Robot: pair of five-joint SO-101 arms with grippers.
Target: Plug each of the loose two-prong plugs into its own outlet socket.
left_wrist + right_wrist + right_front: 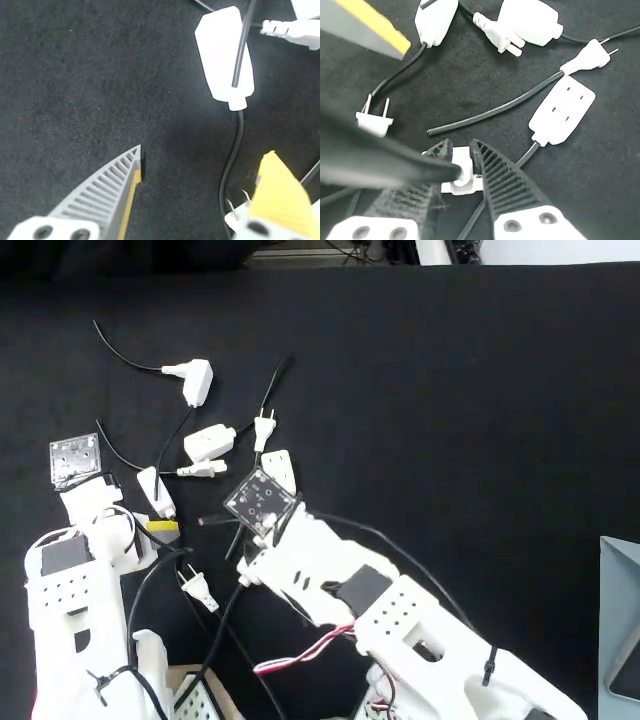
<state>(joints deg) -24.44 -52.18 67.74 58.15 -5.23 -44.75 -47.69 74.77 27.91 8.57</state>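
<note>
Evidently the right pincer [460, 150] was clenched on a small white plastic plug [462, 172], left of centre in the overhead frame. Just beyond it lay a flat white multi-slot outlet socket [562, 110], and a second white two-prong plug [200, 590] sat at lower left. The left pincer [204, 152] hung released and empty near a white oblong socket [225, 55]. The plugs looked light, rigid and slick, on springy black cords [235, 150]. The body's flat sides, behind the thin prongs, seemed the safest hold.
</note>
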